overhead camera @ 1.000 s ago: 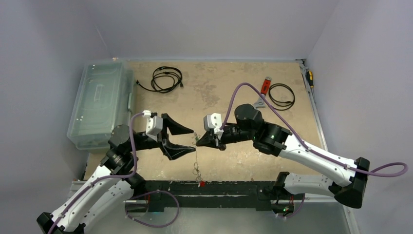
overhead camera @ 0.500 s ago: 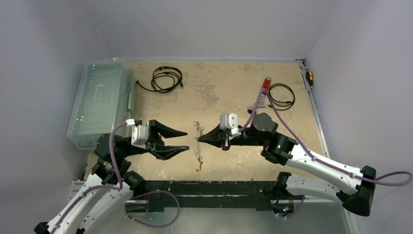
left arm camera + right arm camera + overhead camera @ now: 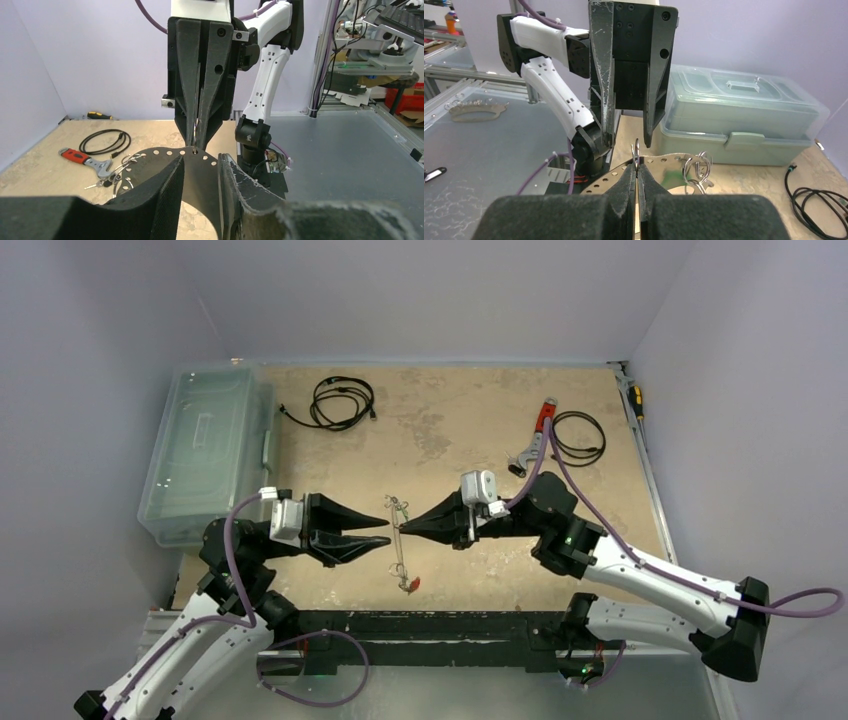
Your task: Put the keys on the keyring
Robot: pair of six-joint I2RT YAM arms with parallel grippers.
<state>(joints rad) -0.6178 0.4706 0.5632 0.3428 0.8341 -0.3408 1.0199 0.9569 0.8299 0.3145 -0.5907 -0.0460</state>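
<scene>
The keyring is a thin flat grey hoop with small holes, seen edge-on from above. My right gripper is shut on a small split ring through its rim and holds it upright above the table; this shows in the right wrist view. Keys, one with a red tag, hang at the hoop's near end. Small split rings hang through its holes. My left gripper is open and faces the right one. In its wrist view the hoop stands just beyond its fingertips.
A clear plastic box stands at the left edge. A black coiled cable lies at the back. A red-handled wrench and a second cable lie at the back right. A screwdriver lies by the right wall.
My right gripper has carried the keyring a little higher and tilted it. My left gripper has narrowed and risen, and its fingertips are now just short of the hoop.
</scene>
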